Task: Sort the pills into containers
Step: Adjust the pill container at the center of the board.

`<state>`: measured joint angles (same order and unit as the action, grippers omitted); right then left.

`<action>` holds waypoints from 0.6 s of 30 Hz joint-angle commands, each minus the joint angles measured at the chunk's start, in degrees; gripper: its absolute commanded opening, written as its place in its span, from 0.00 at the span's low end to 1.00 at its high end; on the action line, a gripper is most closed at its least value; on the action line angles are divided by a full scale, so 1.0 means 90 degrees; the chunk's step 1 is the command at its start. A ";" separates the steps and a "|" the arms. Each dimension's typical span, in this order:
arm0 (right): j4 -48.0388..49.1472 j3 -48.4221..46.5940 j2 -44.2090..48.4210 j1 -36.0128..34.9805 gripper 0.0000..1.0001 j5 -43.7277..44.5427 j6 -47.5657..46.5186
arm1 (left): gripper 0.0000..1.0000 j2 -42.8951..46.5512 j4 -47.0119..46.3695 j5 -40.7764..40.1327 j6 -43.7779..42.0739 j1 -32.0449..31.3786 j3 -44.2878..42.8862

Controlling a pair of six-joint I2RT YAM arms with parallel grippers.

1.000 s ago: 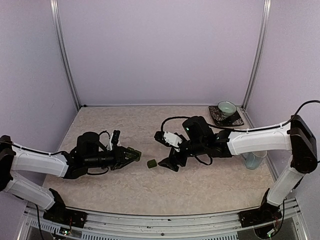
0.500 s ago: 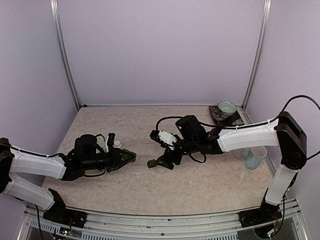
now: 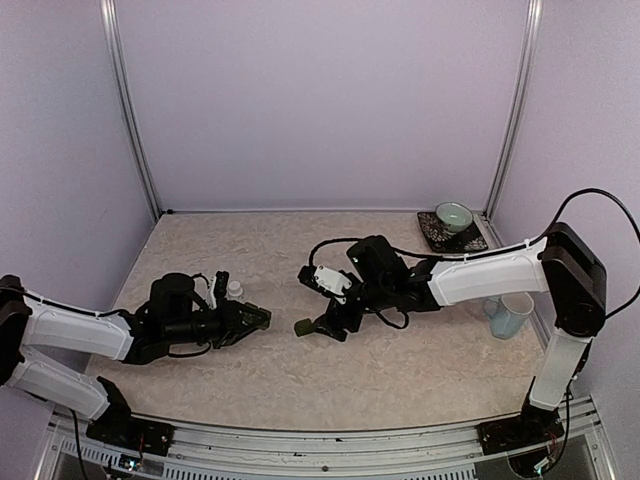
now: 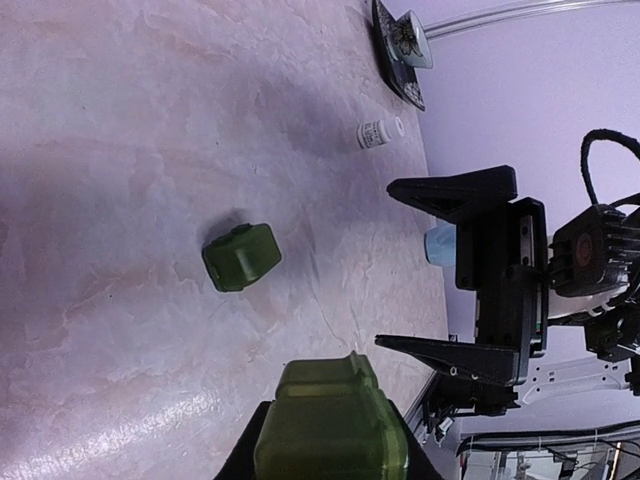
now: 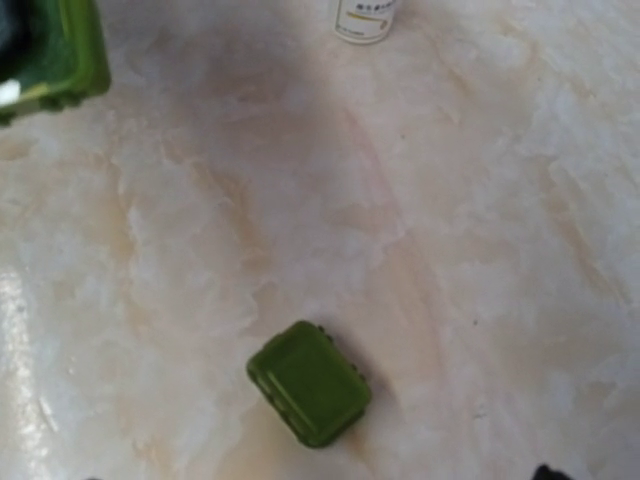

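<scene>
Between the fingers of the left gripper [image 3: 258,318], which is clamped tight low over the desk [image 3: 400,380], sits the held container [image 4: 330,425], dark green with its lid shut. At 3 o'clock from it in the top view, near but apart, the loose container [image 3: 303,327] lies flat on the desk. It is a small square green box with its lid closed, and nothing touches it. The right gripper [image 3: 320,325] hangs just at 3 o'clock of that box, its jaws spread wide with nothing between them. The left wrist view shows its two black fingers well apart, with the box lying out ahead of their tips. At 11 o'clock from the left gripper stands a small white bottle [image 3: 234,289]. Well away at 3 o'clock, by the desk's right edge, is a pale blue mug [image 3: 510,315]. At 1 o'clock, in the far corner, a green bowl [image 3: 453,214] rests on a dark saucer [image 3: 470,243].
</scene>
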<state>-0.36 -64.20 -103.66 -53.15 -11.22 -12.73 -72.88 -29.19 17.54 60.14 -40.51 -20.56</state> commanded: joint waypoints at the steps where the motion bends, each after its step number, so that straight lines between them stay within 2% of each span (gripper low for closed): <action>1: 0.0168 0.0078 0.0015 -0.0058 0.91 0.0181 0.0019 | 0.25 -0.0127 -0.0314 -0.0006 0.0064 0.0048 0.0101; 11: 0.0313 0.0174 -0.0046 0.0048 0.93 0.0378 0.0291 | 0.26 -0.0382 -0.0605 0.0000 0.0180 0.0002 0.0200; 15: 0.0245 -0.0020 -0.0219 0.0052 0.93 0.0155 0.0174 | 0.27 -0.0495 -0.0719 -0.0014 0.0212 -0.0001 0.0257; 18: -0.0005 -0.0287 -0.0443 0.0064 0.93 -0.0361 -0.0159 | 0.27 -0.0592 -0.0754 -0.0009 0.0183 -0.0001 0.0263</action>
<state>1.10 -63.55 -104.73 -53.06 -9.74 -11.57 -76.95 -33.43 17.54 61.73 -40.53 -18.76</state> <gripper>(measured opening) 0.931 0.272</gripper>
